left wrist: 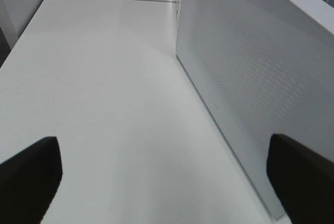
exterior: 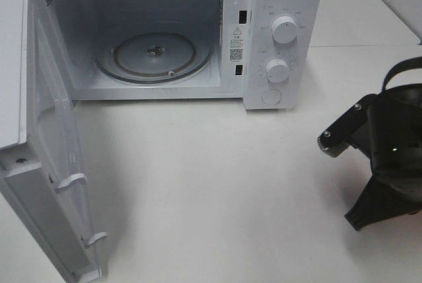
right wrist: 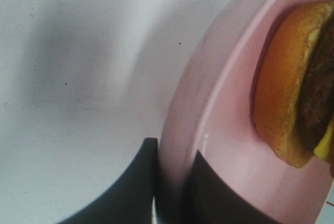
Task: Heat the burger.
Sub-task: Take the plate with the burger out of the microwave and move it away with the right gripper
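Note:
The burger (right wrist: 284, 93) shows only in the right wrist view, with a golden-brown bun, a dark patty and a bit of yellow cheese. It lies on a round pink plate (right wrist: 219, 104). My right gripper (right wrist: 175, 148) is shut on the plate's rim, one finger on each side of it. In the exterior high view only the right arm (exterior: 389, 144) shows, at the right edge; the plate and burger are hidden there. My left gripper (left wrist: 167, 182) is open and empty over the table, beside the microwave door (left wrist: 250, 78).
The white microwave (exterior: 283, 6) stands at the back with its door (exterior: 39, 151) swung wide open to the left. Its glass turntable (exterior: 155, 55) shows inside. Two knobs (exterior: 284, 29) are on its right panel. The white table (exterior: 211, 184) lies in front.

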